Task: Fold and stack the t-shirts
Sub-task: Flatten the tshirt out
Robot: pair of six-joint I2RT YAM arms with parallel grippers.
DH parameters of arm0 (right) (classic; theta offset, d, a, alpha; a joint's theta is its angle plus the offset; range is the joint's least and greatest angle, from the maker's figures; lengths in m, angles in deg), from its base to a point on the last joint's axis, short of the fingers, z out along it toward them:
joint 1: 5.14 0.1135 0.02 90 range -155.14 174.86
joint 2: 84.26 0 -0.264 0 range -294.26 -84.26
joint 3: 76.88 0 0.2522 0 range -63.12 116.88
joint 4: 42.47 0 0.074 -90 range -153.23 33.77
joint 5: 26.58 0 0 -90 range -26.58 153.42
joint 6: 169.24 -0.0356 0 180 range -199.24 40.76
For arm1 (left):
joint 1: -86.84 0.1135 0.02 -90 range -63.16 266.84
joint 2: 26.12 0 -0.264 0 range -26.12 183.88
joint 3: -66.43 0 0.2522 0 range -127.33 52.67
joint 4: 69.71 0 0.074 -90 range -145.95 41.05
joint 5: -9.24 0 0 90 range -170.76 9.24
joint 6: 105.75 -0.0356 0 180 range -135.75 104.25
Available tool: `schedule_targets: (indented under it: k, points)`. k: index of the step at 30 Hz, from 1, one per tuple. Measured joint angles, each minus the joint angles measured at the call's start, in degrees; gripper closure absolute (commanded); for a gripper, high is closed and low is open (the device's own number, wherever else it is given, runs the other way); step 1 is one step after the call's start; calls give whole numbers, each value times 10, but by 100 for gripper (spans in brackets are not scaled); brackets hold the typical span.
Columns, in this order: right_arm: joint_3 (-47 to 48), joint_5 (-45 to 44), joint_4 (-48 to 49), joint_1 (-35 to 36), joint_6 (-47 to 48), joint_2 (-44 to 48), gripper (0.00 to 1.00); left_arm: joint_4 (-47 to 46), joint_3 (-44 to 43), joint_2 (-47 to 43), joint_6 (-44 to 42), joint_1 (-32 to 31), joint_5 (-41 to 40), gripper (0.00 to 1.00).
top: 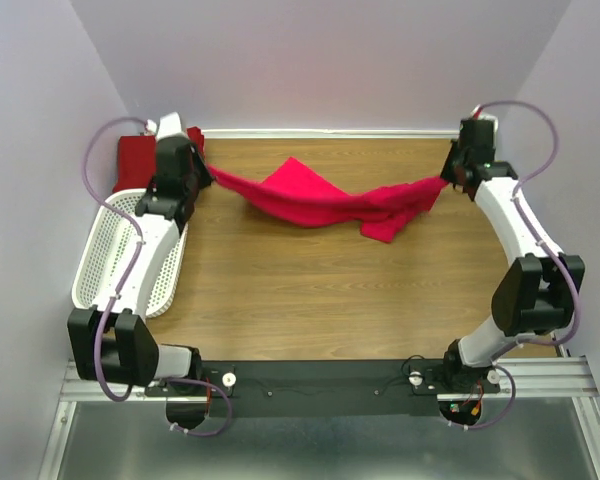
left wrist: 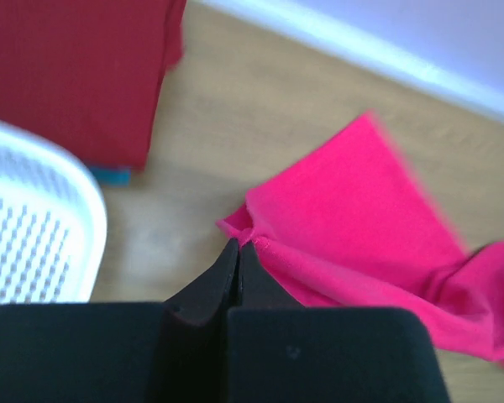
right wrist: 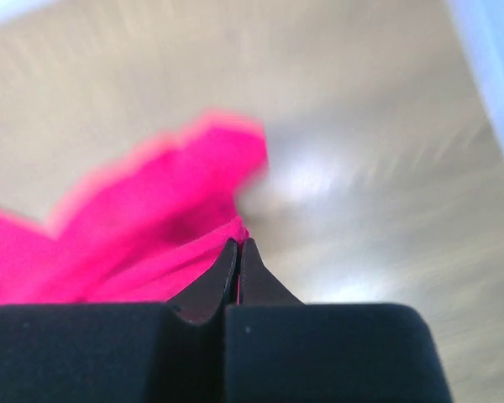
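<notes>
**Two white arms, black joints, lilac leads**

The pair match. The left arm and right arm have smooth white shells on their long links, broken up by chunky black joint housings. A thin lilac cable loops along the outside of each. Both are bolted to a black base plate with two small round white fittings, set on a silver metal rail. The left pincer and right pincer are matte black, squared blocks narrowing to thin points.

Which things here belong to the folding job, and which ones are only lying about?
Job: crimson-pink t-shirt, pinched by left gripper and right gripper; darker red t-shirt; teal fabric edge.
Lying about: white perforated basket.
</notes>
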Motion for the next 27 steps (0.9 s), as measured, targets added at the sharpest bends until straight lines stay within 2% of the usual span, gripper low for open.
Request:
schedule_targets:
  k: [1, 7, 11, 17, 23, 27]
  points:
    - [0, 0, 0, 0, 0, 0, 99, 5, -50, 15, 2, 1, 0, 100]
    - [177, -61, 1, -9, 16, 56, 99, 33, -277, 40, 12, 9, -2, 100]
    - [264, -99, 4, -9, 47, 101, 99, 36, -364, 22, 9, 9, -5, 100]
    - [334, -133, 5, -9, 118, 191, 99, 39, -369, -87, -8, 9, -5, 100]
    - [373, -129, 6, -9, 176, 281, 99, 35, -356, -235, -18, 9, 22, 100]
    - [398, -119, 10, -9, 201, 318, 99, 19, -359, -288, -18, 9, 46, 100]
